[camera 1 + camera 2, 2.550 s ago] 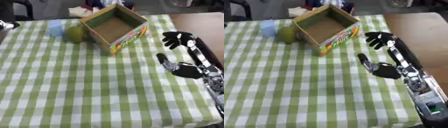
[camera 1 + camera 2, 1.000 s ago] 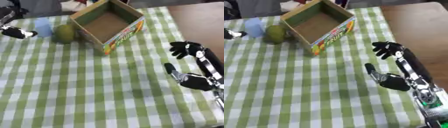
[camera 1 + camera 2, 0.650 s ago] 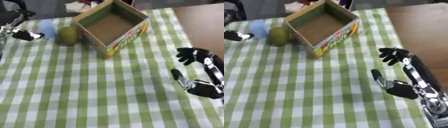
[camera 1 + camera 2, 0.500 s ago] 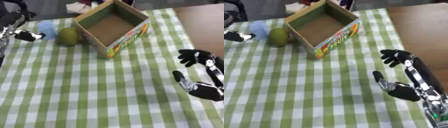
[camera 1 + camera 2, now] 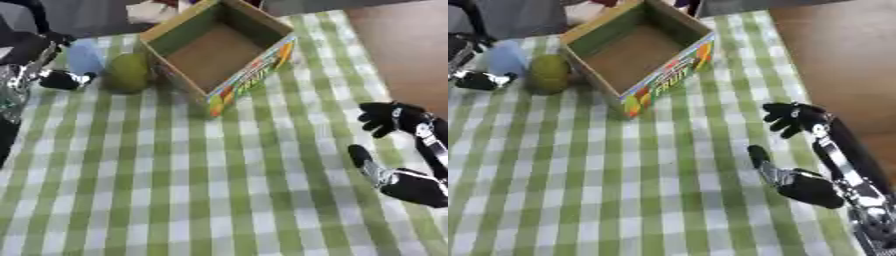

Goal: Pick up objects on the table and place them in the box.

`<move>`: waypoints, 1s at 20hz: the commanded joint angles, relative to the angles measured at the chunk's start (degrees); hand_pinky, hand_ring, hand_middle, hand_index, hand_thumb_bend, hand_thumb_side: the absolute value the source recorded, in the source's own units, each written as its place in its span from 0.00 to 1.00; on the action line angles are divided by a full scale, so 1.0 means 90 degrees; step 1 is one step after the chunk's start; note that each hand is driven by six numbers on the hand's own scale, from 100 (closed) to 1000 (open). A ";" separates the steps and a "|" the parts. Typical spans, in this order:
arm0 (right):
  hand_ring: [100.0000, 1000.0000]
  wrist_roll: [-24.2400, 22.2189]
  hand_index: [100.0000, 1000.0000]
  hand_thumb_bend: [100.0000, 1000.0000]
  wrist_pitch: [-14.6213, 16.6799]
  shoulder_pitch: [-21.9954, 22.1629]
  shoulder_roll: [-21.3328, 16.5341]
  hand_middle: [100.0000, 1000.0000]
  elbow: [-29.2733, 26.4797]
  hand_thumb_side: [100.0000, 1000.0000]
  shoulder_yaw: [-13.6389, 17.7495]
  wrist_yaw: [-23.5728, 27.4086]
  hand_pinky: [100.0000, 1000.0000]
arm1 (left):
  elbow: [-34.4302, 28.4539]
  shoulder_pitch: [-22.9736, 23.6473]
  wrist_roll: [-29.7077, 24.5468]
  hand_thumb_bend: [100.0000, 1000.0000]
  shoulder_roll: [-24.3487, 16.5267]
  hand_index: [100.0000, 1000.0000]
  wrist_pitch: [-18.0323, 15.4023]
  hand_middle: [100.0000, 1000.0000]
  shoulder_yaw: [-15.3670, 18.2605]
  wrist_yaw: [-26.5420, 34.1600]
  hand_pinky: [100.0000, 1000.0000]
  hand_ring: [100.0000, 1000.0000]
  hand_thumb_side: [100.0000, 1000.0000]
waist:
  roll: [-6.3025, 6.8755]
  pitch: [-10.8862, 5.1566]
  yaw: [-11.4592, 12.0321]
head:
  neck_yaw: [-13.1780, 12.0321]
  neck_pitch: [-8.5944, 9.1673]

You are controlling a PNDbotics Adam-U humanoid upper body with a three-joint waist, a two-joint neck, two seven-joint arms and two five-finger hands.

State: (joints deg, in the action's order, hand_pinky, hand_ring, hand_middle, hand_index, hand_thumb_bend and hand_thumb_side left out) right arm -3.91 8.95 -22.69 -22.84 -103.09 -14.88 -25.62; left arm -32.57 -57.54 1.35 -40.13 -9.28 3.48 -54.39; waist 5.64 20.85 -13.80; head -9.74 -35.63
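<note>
- Left robot hand (image 5: 59, 79): over the bench's far left edge, arm entering from the left side. A dark fingertip reaches toward the cup and fruit; whether its fingers are spread or curled cannot be told.
- Cup (image 5: 85, 56): pale blue, near the far left corner of the bench, just beside the left robot hand and just left of the fruit.
- Fruit (image 5: 128, 73): green, rounded, at the far left of the bench, between the cup and the box, close against the box's left wall.
- Box (image 5: 677, 69): open-topped cardboard, brown inside with nothing visible in it, coloured print on the near wall. Stands askew at the far middle of the bench.
- Bench (image 5: 175, 190): covered in a green-and-white check cloth; bare brown surface shows beyond its right edge.
- Right robot hand (image 5: 798, 150): over the bench's right edge, well apart from the box. Fingers spread and thumb held out, holding nothing.
</note>
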 commanded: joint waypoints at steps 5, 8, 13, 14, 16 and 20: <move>0.62 0.0021 0.84 0.18 0.0016 -0.0096 -0.0032 0.64 -0.0090 0.47 0.0019 -0.0031 0.54 | -0.0073 -0.0108 0.0487 0.37 -0.0137 0.92 0.0125 0.76 0.0074 0.0153 0.74 0.77 0.35 | 0.0013 -0.0073 -0.0031 | 0.0001 0.0103; 0.62 0.0022 0.84 0.17 0.0016 -0.0086 -0.0028 0.64 -0.0080 0.47 0.0020 -0.0033 0.54 | -0.0159 -0.0120 0.0569 0.37 -0.0166 0.91 0.0066 0.75 0.0066 0.0238 0.74 0.76 0.34 | 0.0028 -0.0095 -0.0013 | 0.0009 0.0088; 0.62 0.0029 0.84 0.17 0.0018 -0.0068 -0.0034 0.64 -0.0065 0.47 0.0028 -0.0033 0.54 | -0.0255 -0.0116 0.0488 0.37 -0.0224 0.91 -0.0007 0.74 0.0055 0.0359 0.75 0.76 0.34 | 0.0041 -0.0143 0.0012 | 0.0021 0.0087; 0.62 0.0030 0.84 0.17 0.0019 -0.0069 -0.0035 0.64 -0.0064 0.47 0.0028 -0.0032 0.54 | -0.0243 -0.0110 0.0455 0.37 -0.0230 0.91 -0.0002 0.75 0.0056 0.0369 0.75 0.76 0.35 | 0.0044 -0.0144 0.0007 | 0.0021 0.0098; 0.62 0.0029 0.84 0.17 0.0021 -0.0073 -0.0034 0.64 -0.0063 0.47 0.0025 -0.0031 0.54 | -0.0189 -0.0100 0.0340 0.37 -0.0235 0.91 -0.0001 0.76 0.0057 0.0390 0.75 0.76 0.35 | 0.0053 -0.0131 -0.0019 | 0.0023 0.0118; 0.62 0.0029 0.84 0.17 0.0026 -0.0092 -0.0032 0.64 -0.0067 0.47 0.0025 -0.0036 0.53 | -0.0118 -0.0096 0.0195 0.36 -0.0251 0.93 0.0040 0.78 0.0084 0.0406 0.75 0.77 0.35 | 0.0073 -0.0064 -0.0091 | 0.0024 0.0166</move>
State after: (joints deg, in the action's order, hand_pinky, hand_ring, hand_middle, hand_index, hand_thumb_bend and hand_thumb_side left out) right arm -3.89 9.03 -22.91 -22.81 -103.09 -14.88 -25.65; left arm -33.26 -57.54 3.52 -39.96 -8.99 3.68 -51.08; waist 6.53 21.39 -14.62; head -9.54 -35.07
